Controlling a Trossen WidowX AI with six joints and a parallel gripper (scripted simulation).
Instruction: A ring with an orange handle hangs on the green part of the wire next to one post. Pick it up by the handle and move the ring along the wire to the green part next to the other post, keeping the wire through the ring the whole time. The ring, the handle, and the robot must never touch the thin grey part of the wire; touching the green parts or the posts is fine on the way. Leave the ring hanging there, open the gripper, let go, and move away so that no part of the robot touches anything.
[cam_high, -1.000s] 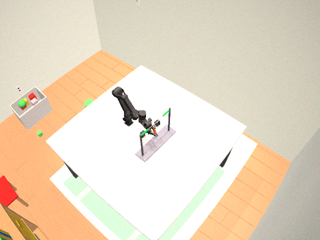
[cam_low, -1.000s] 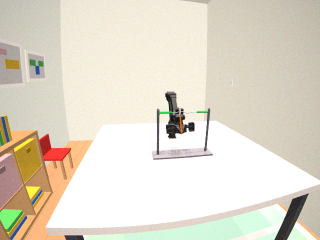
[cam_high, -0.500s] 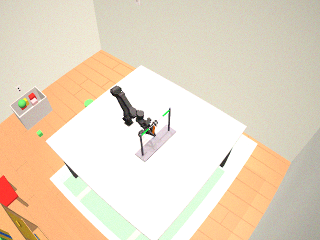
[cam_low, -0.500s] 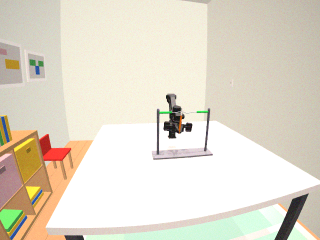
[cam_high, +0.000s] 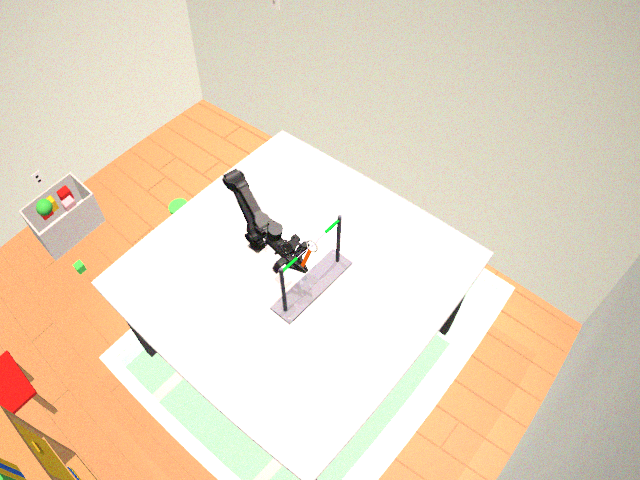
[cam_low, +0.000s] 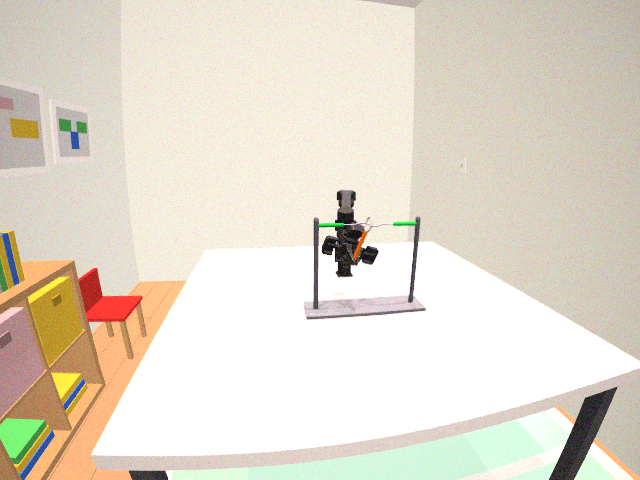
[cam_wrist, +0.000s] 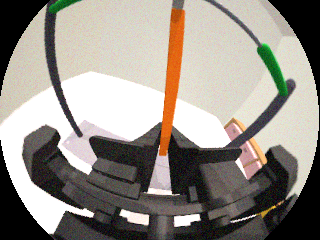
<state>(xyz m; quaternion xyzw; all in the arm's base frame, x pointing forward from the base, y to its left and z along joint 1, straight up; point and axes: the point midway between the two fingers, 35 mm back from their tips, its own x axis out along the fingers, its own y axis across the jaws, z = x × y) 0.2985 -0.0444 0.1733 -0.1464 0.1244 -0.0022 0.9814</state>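
The ring (cam_high: 309, 250) (cam_low: 365, 231) is around the thin grey part of the wire (cam_low: 382, 225) (cam_wrist: 242, 24), about midway between the near-left green part (cam_high: 290, 264) (cam_low: 330, 225) (cam_wrist: 273, 69) and the other green part (cam_high: 332, 226) (cam_low: 404, 223) (cam_wrist: 65, 5). Whether it touches the wire cannot be told. The orange handle (cam_high: 306, 258) (cam_low: 360, 245) (cam_wrist: 173, 65) hangs below the ring, its top leaning right in the exterior view. My gripper (cam_high: 302, 267) (cam_low: 355, 260) (cam_wrist: 164, 126) is shut on the handle's lower end, below the wire. The ring is out of the wrist view's top.
Dark posts stand at both wire ends, the left one (cam_high: 283, 291) (cam_low: 315, 268) (cam_wrist: 265, 117) and the right one (cam_high: 338, 242) (cam_low: 414, 263) (cam_wrist: 55, 65). They rise from a grey base plate (cam_high: 289, 314) (cam_low: 372, 311) on the white table (cam_high: 330, 382) (cam_low: 336, 372).
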